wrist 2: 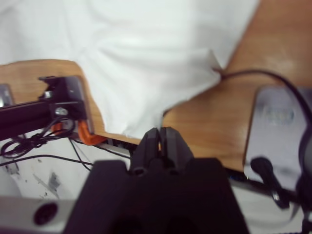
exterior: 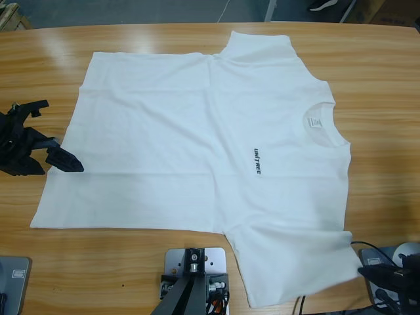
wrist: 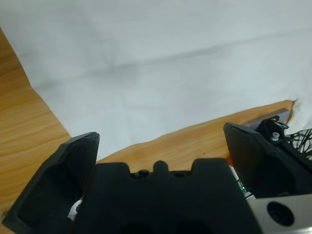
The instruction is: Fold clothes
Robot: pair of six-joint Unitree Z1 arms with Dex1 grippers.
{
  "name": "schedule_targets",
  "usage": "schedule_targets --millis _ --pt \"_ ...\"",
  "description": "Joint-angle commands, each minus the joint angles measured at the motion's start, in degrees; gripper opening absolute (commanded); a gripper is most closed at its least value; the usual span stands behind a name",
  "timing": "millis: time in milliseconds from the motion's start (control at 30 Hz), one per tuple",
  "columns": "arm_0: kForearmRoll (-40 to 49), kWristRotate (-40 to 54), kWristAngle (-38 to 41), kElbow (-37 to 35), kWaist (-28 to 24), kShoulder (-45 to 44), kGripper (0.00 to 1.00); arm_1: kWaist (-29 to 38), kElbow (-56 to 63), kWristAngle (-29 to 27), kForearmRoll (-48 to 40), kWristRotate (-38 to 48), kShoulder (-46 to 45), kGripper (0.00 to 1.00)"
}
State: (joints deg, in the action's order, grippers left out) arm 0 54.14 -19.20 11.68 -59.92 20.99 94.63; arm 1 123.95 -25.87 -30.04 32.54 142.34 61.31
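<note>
The white T-shirt (exterior: 197, 144) lies spread flat on the wooden surface (exterior: 380, 79), front side up. Its collar (exterior: 315, 121) points to the right side of the high view and its hem to the left. The small dark lettering (exterior: 256, 161) is on the chest, and a neck label (exterior: 315, 123) shows inside the collar. One sleeve (exterior: 262, 49) lies toward the far edge of the surface, and the other sleeve (exterior: 289, 262) reaches the near edge.

The left end effector (exterior: 49, 134) is at the left of the high view, just beside the shirt's hem. Its jaws are wide apart and nothing is between them. In the left wrist view, this left end effector (wrist: 161, 146) looks over a strip of bare wood toward the white cloth (wrist: 170, 63).

The right end effector (exterior: 367, 270) is at the bottom right corner of the high view, close to the corner of the near sleeve. In the right wrist view, this right end effector (wrist 2: 160, 139) has its jaws pressed together, right at the edge of the sleeve (wrist 2: 146, 73); I cannot tell if any cloth is caught between them.

Near the right end effector, a black cable (wrist 2: 273, 80) runs over the wood just beside the sleeve.
</note>
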Motion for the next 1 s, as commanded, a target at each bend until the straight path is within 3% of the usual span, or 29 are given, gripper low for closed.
schedule_targets --millis 33,133,233,400,600,833,933,1000 --pt "-2.78 -5.81 -0.94 5.22 0.35 -0.24 0.957 0.68 -0.02 -4.15 -0.02 -5.7 -1.13 0.0" --pt "0.12 -7.99 0.2 7.03 -0.86 -1.56 0.976 0.68 -0.04 -3.62 -0.02 -6.0 -1.02 0.0" --pt "-1.18 -21.35 2.47 12.27 -1.13 -9.04 1.0 0.68 -0.04 -3.27 -0.06 -5.93 -0.62 0.0" --pt "-3.34 -44.56 -5.54 14.13 -0.79 -12.09 1.0 0.68 0.34 -3.01 0.06 -5.83 -0.97 0.0" --pt "-6.38 -73.0 -10.62 20.46 10.88 -19.26 0.95 0.68 -0.11 -2.58 0.01 -6.09 -0.58 0.0" --pt "-14.04 -78.32 -14.21 28.12 13.97 -23.86 0.959 0.68 -0.13 -1.28 -0.2 -7.51 -1.09 0.0" --pt "-27.35 -81.24 -14.23 38.63 14.24 -25.87 0.947 0.68 -0.06 -0.56 -0.18 -7.99 -1.3 0.0" --pt "-29.34 -81.28 -15.72 40.06 14.26 -27.61 0.95 0.68 -0.22 -0.46 0.38 -8.69 -2.32 0.0"
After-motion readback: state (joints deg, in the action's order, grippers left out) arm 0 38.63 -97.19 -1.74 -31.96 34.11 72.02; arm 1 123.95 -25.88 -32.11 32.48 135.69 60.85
